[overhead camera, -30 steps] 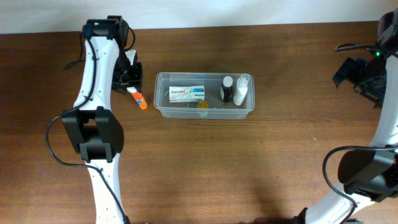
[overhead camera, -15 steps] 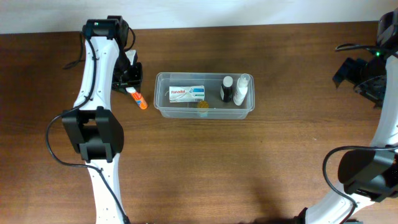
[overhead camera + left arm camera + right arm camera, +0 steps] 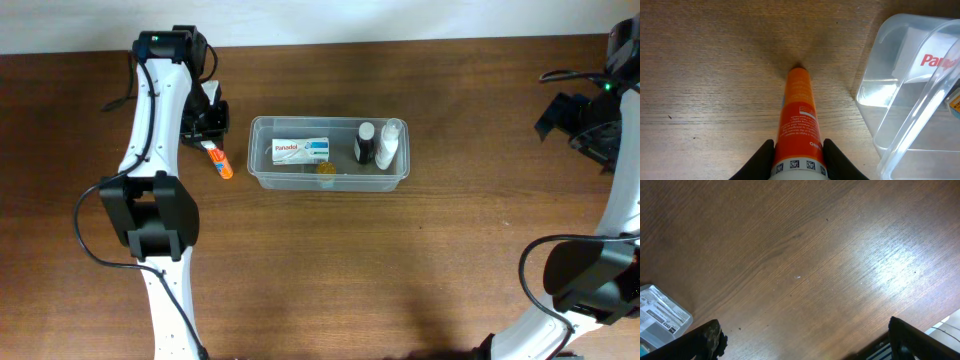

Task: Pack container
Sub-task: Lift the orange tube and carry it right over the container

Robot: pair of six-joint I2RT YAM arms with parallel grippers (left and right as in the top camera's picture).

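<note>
The clear rectangular container point(image 3: 300, 186) sits at the table's middle back. It holds a white Panadol box point(image 3: 301, 151), a dark bottle point(image 3: 365, 145), a clear bottle point(image 3: 389, 146) and a small yellow item point(image 3: 327, 170). My left gripper point(image 3: 208, 140) is shut on an orange tube point(image 3: 221, 160) just left of the container, with the tube's tip at the table. In the left wrist view the fingers point(image 3: 799, 160) clamp the tube point(image 3: 799, 115), and the container's corner point(image 3: 920, 100) is at the right. My right gripper point(image 3: 590, 125) is open and empty at the far right.
The right wrist view shows bare wood between the wide-apart fingers point(image 3: 805, 340). The clear container's corner point(image 3: 660, 312) lies at its lower left. The table's back edge meets a white wall point(image 3: 400, 18).
The orange tube's tip has shifted very slightly to the left. The right arm has not moved.
</note>
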